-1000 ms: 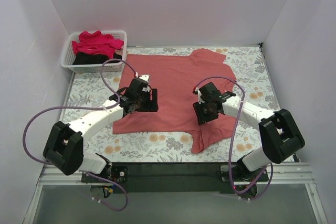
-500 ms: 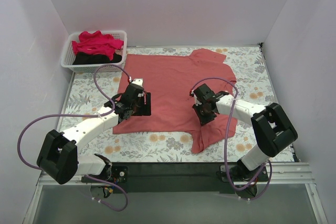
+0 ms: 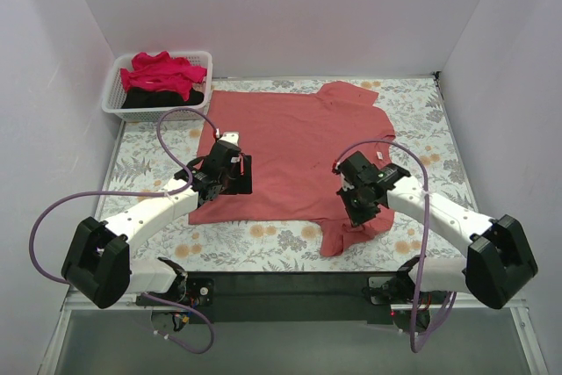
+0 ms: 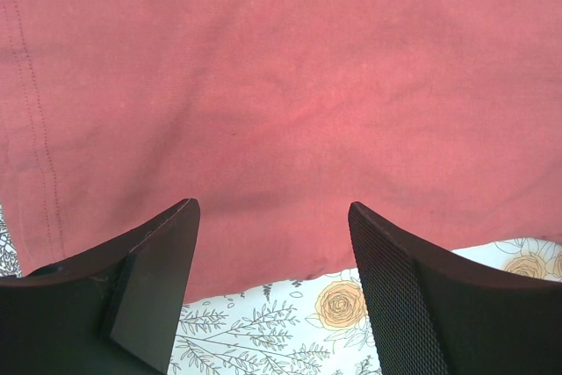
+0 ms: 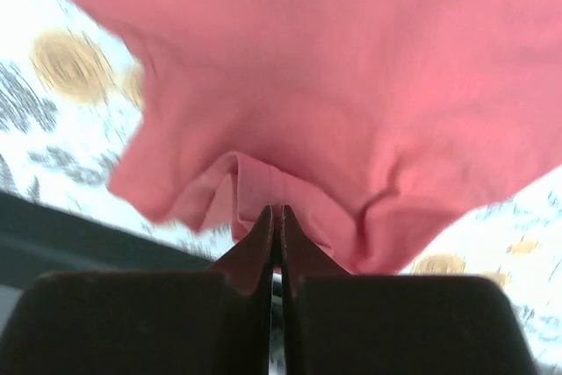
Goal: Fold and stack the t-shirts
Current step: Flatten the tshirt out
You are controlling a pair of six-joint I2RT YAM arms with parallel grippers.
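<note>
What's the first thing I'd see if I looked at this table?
A big red tee lies spread flat in the middle of the flowery table. The right end effector is shut on a bunched fold at its near-right part, and the left end effector hangs open over its near-left edge. A white basket at the far left holds a pink tee on a black tee.

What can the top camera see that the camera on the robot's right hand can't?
Only the top view shows the white basket holding a crimson-pink t-shirt and a black t-shirt. It also shows the open left gripper over the coral-red t-shirt.
Only the right wrist view shows, close up, the right gripper pinched shut on a bunched fold of that shirt.
Both show the coral-red t-shirt and the flowery tablecloth.
</note>
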